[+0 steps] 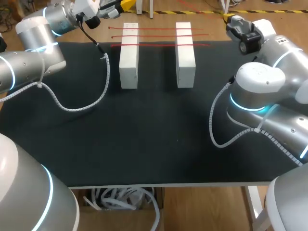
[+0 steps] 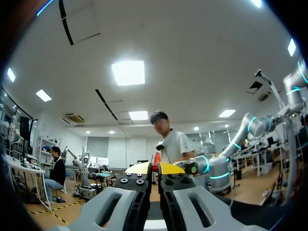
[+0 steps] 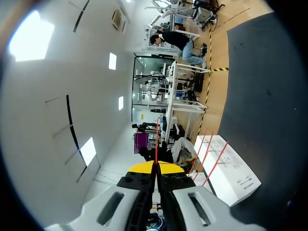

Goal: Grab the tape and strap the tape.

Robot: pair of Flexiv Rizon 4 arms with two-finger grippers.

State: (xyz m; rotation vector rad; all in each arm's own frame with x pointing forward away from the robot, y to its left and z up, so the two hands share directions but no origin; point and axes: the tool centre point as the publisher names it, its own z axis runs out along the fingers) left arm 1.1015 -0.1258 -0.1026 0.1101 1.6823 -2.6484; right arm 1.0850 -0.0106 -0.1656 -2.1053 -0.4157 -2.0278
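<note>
From up here I see the black counter [image 1: 154, 144] with two white blocks standing side by side toward its far edge, the left block [image 1: 129, 62] and the right block [image 1: 185, 60], well apart. Three strips of red tape [image 1: 159, 45] lie across both, bridging the gap. My left arm [image 1: 33, 53] comes in at the far left corner, its gripper [image 1: 126, 4] beyond the left block. My right arm [image 1: 269, 91] sits at the right, its gripper [image 1: 231, 20] past the right block.

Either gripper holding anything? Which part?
Both pinch red tape between their yellow tips. Left gripper: a short stub shows beyond. Right gripper: the tape runs on ahead. Which part along it: cannot tell.
</note>
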